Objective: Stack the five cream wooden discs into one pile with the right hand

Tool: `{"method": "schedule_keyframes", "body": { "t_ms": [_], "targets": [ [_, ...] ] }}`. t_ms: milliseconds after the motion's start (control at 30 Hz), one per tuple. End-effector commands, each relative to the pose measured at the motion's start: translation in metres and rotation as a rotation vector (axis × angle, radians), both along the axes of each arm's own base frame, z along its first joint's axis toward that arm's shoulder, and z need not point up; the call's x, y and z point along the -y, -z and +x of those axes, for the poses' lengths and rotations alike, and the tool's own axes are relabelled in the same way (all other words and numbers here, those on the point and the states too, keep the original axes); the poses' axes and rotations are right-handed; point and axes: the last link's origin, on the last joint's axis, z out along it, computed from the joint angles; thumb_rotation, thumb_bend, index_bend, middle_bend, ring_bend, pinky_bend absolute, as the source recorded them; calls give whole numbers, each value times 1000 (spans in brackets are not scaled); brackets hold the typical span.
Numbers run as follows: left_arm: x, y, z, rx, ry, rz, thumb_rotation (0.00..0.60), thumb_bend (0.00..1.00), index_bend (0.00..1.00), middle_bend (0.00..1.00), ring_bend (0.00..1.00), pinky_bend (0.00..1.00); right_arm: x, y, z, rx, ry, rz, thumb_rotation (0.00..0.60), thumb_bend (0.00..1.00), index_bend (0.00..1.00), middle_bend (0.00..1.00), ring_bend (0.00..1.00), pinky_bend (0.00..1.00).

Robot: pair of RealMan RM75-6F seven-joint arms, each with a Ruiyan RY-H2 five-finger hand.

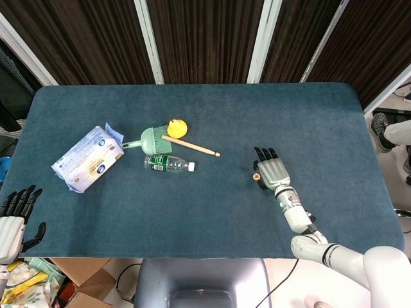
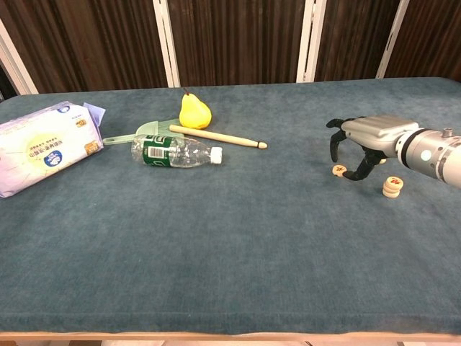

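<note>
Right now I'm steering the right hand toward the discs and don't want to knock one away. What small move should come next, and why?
Probably keep the right hand at this height and close its fingers on the single disc. The hand is over that disc with fingers spread and nothing held, while the small pile sits apart to its right.

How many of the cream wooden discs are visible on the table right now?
4 visible: one single cream wooden disc under the right hand, one partly hidden behind the hand, and a small pile of apparently two nearer the robot. Others may be hidden behind the hand.
</note>
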Motion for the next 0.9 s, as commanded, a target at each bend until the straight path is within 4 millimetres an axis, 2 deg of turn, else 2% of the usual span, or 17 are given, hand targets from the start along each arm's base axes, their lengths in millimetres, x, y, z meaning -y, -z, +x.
{"method": "schedule_keyframes", "body": {
  "t_ms": [33,333,667,900],
  "targets": [
    [0,0,0,0,2,1,600,483,0,0,0,0,0,2,-1,-7,3,4,600,454,541,56,0,0],
    [1,0,0,-5,3,-3,600,483,0,0,0,0,0,6,-1,-12,4,9,600,455,560,58,0,0],
    [1,-1,0,-1,4,-2,600,482,0,0,0,0,1,5,-1,-9,3,-5,600,455,643,54,0,0],
    [2,-2,0,-2,3,3,600,482,0,0,0,0,-11,-8,7,52,-42,-9,600,455,649,54,0,0]
  ]
}}
